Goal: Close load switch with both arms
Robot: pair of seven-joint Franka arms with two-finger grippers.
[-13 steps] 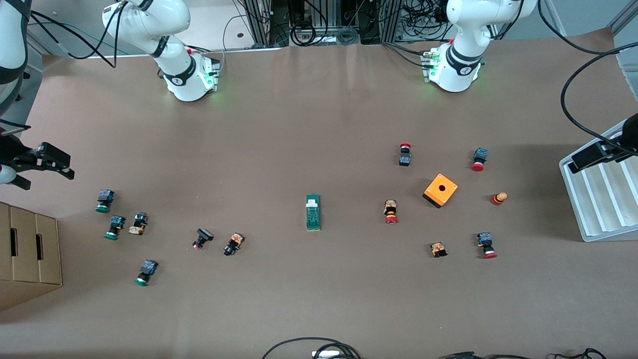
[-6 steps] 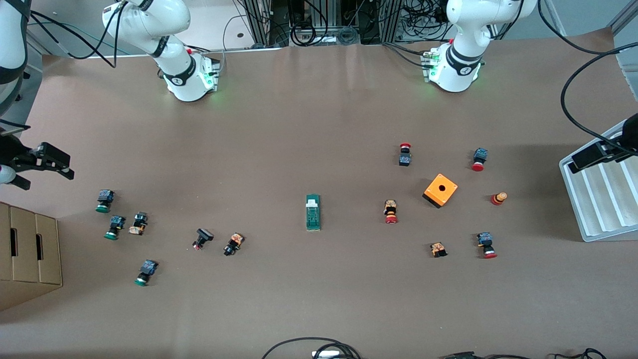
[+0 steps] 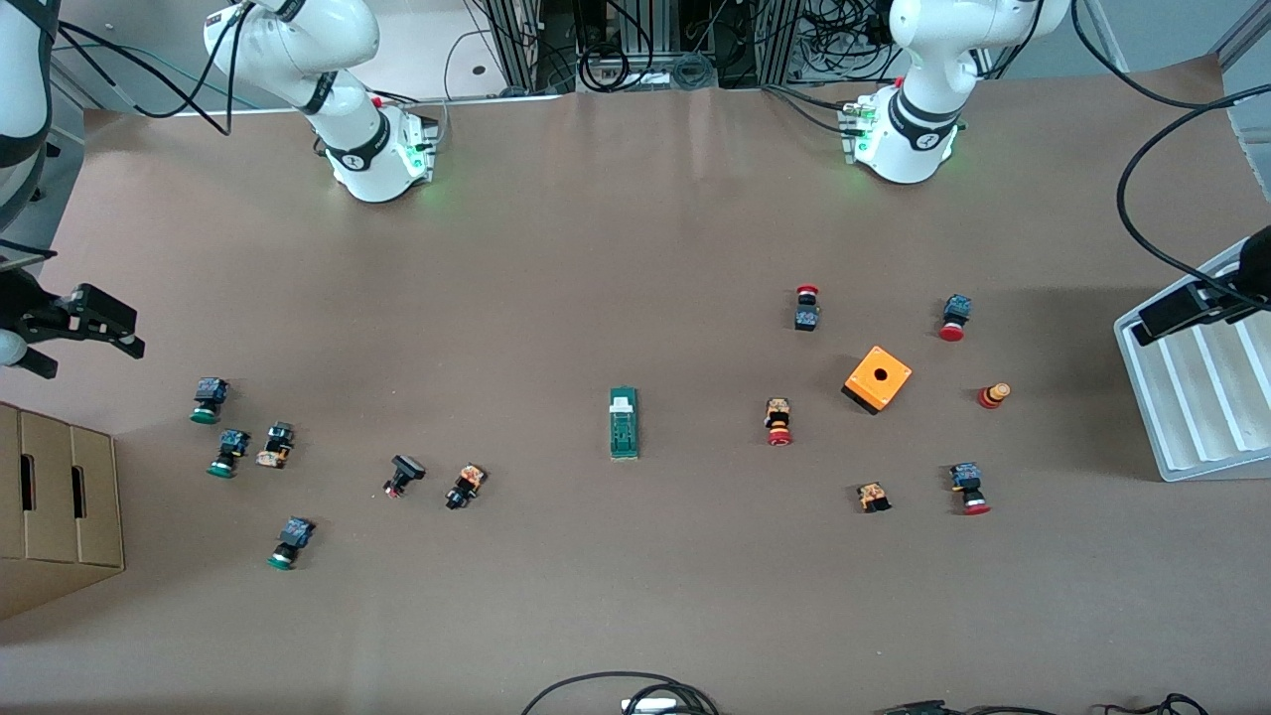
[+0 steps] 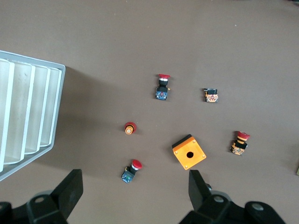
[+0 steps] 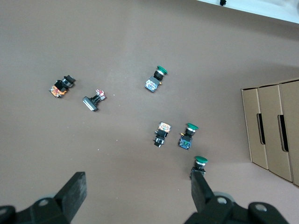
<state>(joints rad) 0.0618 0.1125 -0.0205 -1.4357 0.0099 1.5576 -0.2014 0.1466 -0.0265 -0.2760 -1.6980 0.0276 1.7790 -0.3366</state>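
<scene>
One load switch (image 3: 624,423), one orange box (image 3: 878,378), both tools spread, empty

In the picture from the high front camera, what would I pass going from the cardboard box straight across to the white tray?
cardboard box → green-capped buttons → load switch → orange box → red and yellow knob → left gripper → white tray

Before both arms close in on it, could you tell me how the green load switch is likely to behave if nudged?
The load switch lies flat on its long side, so it would probably slide, not roll or tip. It looks like stiff molded plastic, likely light. Nothing touches it, so a one-sided push may spin it.
</scene>
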